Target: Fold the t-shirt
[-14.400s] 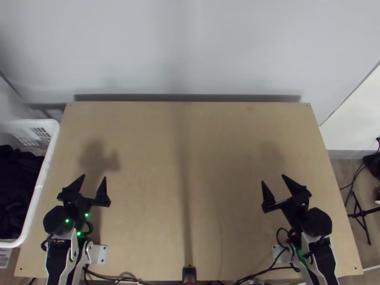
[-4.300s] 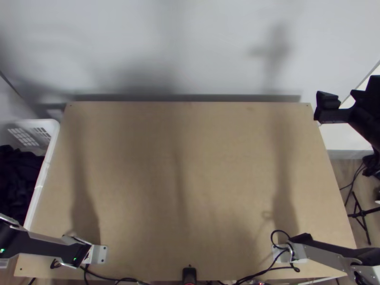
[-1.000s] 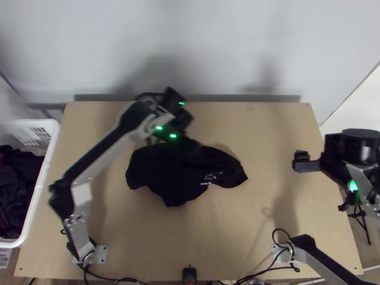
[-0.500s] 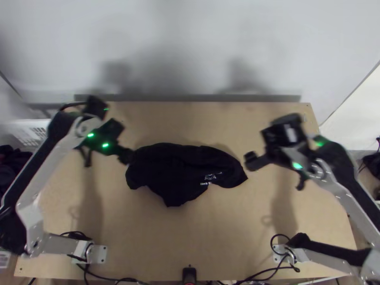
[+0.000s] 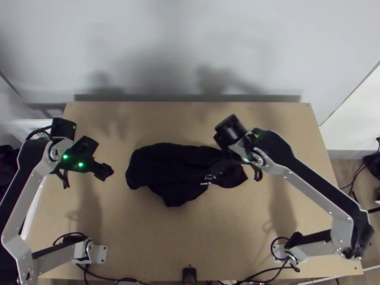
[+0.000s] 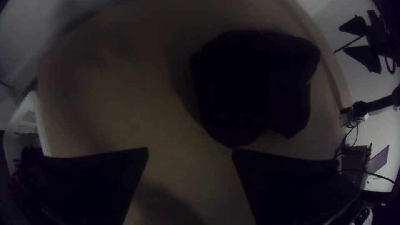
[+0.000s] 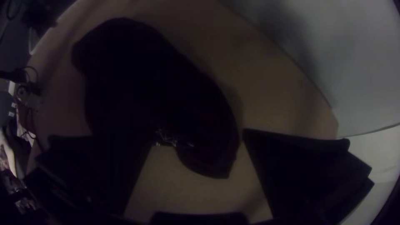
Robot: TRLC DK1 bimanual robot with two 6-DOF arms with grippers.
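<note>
The black t-shirt (image 5: 164,168) lies bunched near the middle of the table, a small white print close to its right end. My left gripper (image 5: 105,172) hangs above the table to the left of the shirt, apart from it. My right gripper (image 5: 228,159) is over the shirt's right part, dark against the dark cloth. In the left wrist view my left gripper (image 6: 190,152) stands open, with the t-shirt (image 6: 254,83) beyond it. In the right wrist view my right gripper (image 7: 198,139) is open too, and the shirt's end (image 7: 208,146) shows between its fingers.
A white basket (image 5: 34,202) with dark cloth stands at the table's left edge, partly behind the left arm. Bare wood of the table (image 5: 190,237) lies in front of the shirt. A small black device (image 5: 189,274) sits at the near edge.
The t-shirt now lies on the table, which was bare in the oldest frames. My left gripper has moved left, away from it; the right one has come in from the right, over its right part.
</note>
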